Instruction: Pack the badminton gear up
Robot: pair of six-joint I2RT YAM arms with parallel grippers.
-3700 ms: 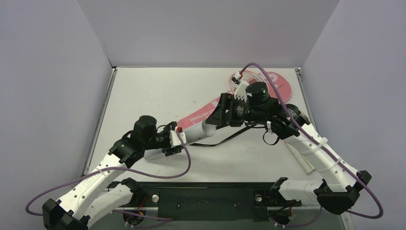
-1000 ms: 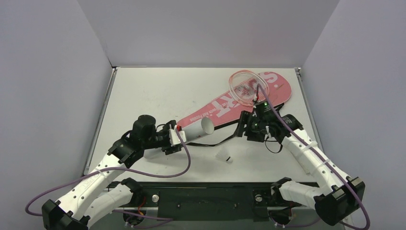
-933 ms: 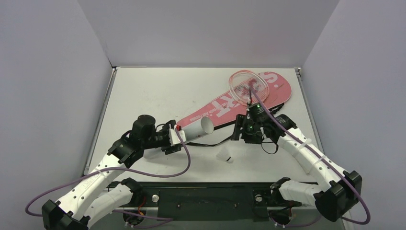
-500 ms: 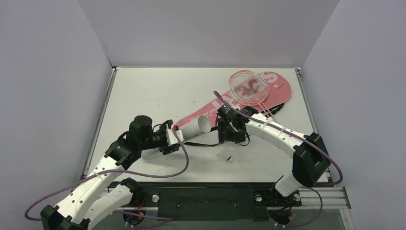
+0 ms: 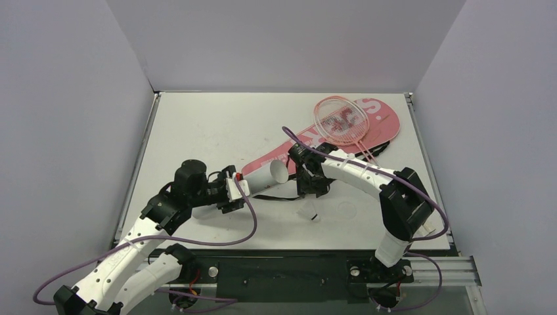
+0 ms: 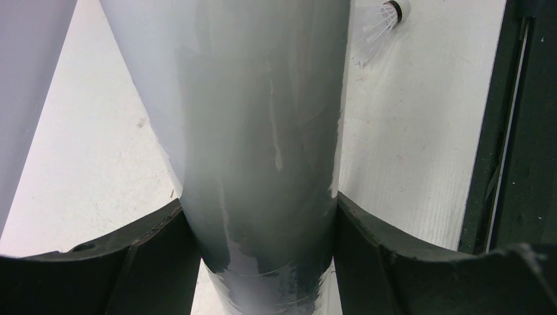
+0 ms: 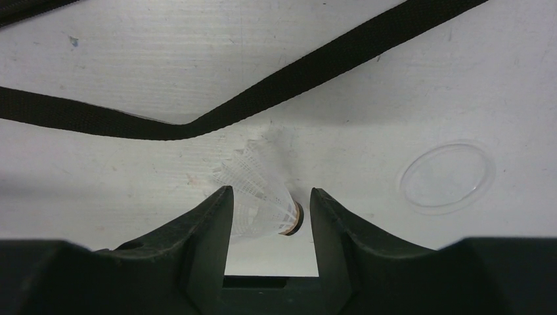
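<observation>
Right gripper [image 7: 270, 192] jaws are set half-wide astride a white shuttlecock [image 7: 259, 197], which lies on its side on the table [image 5: 210, 125] toward the near edge. The feather skirt is met by one finger, while a sliver of gap is seen between the cork and the other, so a firm pinch is judged not yet made. The squeeze is best kept gentle, since the thin skirt is likely to be crushed or squirted out under a hard one.

A clear round disc [image 7: 446, 176] lies just beside the shuttlecock and should be left undisturbed. A little farther, the black strap [image 7: 328, 65] runs across the table and must be cleared when the shuttlecock is lifted.

Beyond it, the white tube [image 5: 266, 176] is clamped by the left gripper [image 6: 257, 200], its open mouth turned toward the right arm. The tube is judged ready to be loaded, cork first. Farthest off, the pink cover [image 5: 309, 141] lies flat, with the two rackets [image 5: 345, 121] resting on its wide end.
</observation>
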